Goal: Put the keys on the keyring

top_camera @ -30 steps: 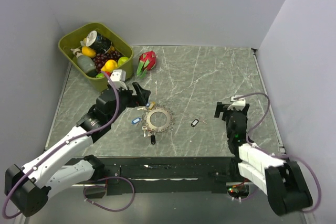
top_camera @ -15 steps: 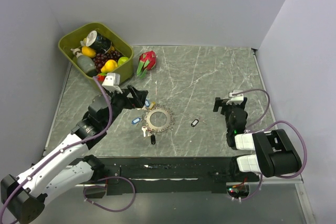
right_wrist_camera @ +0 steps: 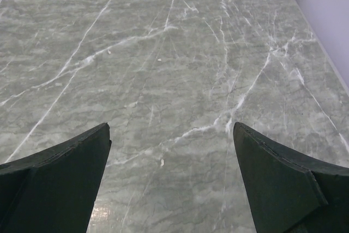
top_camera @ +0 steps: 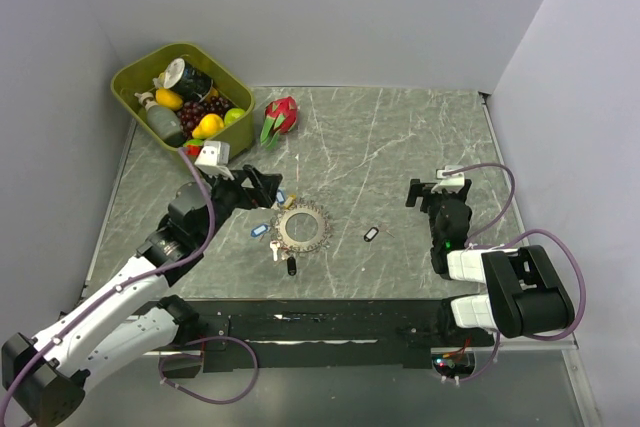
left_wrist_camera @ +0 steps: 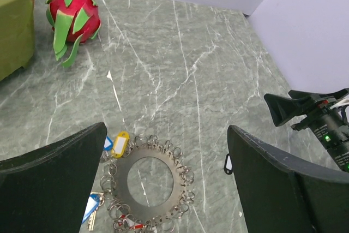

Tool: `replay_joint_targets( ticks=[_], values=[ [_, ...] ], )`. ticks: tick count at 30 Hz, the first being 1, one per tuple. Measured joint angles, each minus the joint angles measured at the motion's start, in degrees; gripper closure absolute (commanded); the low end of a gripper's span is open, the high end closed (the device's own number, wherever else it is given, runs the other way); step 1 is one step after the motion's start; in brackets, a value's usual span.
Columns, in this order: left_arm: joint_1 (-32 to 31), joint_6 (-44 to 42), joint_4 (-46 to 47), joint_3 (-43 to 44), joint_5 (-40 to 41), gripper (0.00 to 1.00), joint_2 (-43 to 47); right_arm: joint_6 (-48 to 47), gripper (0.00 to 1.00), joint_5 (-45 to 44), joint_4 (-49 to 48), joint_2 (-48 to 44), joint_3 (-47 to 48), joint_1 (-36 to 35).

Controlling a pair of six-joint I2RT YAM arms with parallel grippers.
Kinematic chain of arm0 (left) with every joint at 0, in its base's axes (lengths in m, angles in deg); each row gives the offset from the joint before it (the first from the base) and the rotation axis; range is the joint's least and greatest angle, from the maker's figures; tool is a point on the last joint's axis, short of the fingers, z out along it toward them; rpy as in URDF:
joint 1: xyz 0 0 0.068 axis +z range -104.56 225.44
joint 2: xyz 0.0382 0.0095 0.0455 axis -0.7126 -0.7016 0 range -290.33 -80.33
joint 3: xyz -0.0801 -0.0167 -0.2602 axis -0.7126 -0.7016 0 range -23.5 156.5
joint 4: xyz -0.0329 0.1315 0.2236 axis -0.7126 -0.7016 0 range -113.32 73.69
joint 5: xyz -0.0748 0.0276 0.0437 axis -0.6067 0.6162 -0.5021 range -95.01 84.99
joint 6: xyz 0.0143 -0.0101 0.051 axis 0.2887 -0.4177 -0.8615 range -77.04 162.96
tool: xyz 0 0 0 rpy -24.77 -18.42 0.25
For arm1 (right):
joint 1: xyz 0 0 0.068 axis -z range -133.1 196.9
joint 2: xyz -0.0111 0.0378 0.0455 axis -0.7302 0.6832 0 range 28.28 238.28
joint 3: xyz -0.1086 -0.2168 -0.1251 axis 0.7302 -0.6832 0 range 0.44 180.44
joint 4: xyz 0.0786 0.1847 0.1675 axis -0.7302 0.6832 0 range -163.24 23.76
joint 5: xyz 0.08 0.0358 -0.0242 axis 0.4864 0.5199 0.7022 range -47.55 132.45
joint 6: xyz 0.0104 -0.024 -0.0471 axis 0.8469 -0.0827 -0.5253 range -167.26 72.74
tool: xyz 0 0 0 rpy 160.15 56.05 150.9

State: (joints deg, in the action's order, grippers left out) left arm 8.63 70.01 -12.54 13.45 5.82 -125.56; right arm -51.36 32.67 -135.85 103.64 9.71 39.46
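Note:
The keyring (top_camera: 319, 230) lies flat at the table's middle, a toothed metal ring (left_wrist_camera: 148, 151) fringed with small loops. On its edge hang keys with a yellow tag (left_wrist_camera: 120, 144), a blue tag (left_wrist_camera: 91, 208) and a red tag (left_wrist_camera: 128, 223). A loose black-tagged key (top_camera: 371, 234) (left_wrist_camera: 228, 163) lies right of the ring. Another black one (top_camera: 291, 266) lies just below it. My left gripper (top_camera: 262, 185) (left_wrist_camera: 167, 128) hovers open up-left of the ring, holding nothing. My right gripper (top_camera: 428, 190) (right_wrist_camera: 170, 126) stands open over bare table to the right.
A green bin (top_camera: 130, 77) of fruit and bottles sits at the back left. A red dragon fruit (top_camera: 281, 117) (left_wrist_camera: 73, 17) lies beside it. Walls close in on the table's left, back and right sides.
My left gripper has barely moved. The right arm has folded its elbow back while its gripper stayed nearly in place. Keys and ring are unmoved.

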Motion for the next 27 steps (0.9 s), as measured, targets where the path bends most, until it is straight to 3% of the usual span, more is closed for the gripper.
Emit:
replay_joint_targets(
  ticks=[10,17,27],
  values=[
    [0.0,0.22,0.7,0.02,0.02,0.04,-3.15,0.15,0.0,0.24,0.98,0.0,0.07,0.37],
    [0.09,2.6,3.28,0.02,-1.57,0.03,-11.39,0.17,0.0,0.46,1.14,0.0,0.07,0.39],
    [0.15,4.37,-0.37,1.38,-3.26,0.03,-18.71,0.2,0.0,0.87,1.38,0.0,0.15,0.76]
  ],
)
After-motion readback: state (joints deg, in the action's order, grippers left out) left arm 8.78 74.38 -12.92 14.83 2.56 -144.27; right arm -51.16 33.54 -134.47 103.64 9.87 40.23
